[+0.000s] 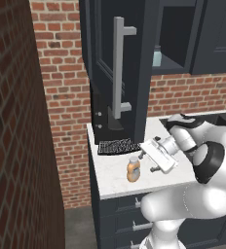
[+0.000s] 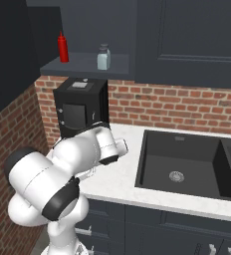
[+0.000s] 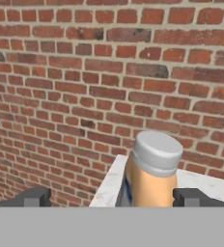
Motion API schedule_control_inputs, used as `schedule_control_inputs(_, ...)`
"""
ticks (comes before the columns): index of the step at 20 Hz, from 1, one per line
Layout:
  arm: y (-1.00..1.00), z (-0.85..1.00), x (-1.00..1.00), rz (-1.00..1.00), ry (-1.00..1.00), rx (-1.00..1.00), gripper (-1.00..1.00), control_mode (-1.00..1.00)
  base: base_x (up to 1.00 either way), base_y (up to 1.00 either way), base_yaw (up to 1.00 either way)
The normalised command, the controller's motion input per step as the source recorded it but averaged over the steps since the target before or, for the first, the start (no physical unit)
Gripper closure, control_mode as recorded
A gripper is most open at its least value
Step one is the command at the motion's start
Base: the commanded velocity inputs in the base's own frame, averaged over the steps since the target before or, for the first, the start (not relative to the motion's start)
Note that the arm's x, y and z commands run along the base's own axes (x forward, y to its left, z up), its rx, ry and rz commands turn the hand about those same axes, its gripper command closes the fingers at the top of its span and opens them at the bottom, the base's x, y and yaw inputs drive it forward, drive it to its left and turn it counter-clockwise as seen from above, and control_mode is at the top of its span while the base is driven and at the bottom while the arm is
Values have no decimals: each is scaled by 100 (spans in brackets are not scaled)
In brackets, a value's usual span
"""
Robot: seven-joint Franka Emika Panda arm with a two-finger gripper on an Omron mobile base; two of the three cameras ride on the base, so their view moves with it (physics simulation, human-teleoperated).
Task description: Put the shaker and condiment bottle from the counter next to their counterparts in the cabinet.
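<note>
The condiment bottle (image 1: 133, 168), orange-amber with a whitish cap, stands upright near the front of the white counter (image 1: 110, 182). My gripper (image 1: 147, 163) is level with it on its right, open. In the hand view the condiment bottle (image 3: 152, 173) rises between my spread fingertips (image 3: 36, 197), closer to the right one, and the gripper (image 3: 114, 198) is not closed on it. The cabinet (image 1: 134, 58) has its door swung open. On its shelf (image 2: 82, 64) stand two pale grey-blue shakers (image 2: 103, 57) and a red bottle (image 2: 63, 47).
A black coffee machine (image 2: 80, 107) stands at the back of the counter under the cabinet, with a dark ribbed mat (image 1: 117, 146) before it. The open door's silver handle (image 1: 119, 68) hangs above. A brick wall (image 1: 12, 121) closes the left; a dark sink (image 2: 187, 164) lies right.
</note>
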Motion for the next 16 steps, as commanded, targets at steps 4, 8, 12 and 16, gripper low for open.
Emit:
schedule_control_inputs(4, 10, -2, 0, -5, 0, 0, -100, -100, 0, 0, 0)
schedule_control_inputs(8, 13, -1, 0, -6, 0, 0, -100, -100, 0, 0, 0)
schedule_control_inputs(12, 10, -2, 0, -5, 0, 0, -100, -100, 0, 0, 0)
schedule_control_inputs(16, 9, -4, 0, -4, 0, 0, -100, -100, 0, 0, 0)
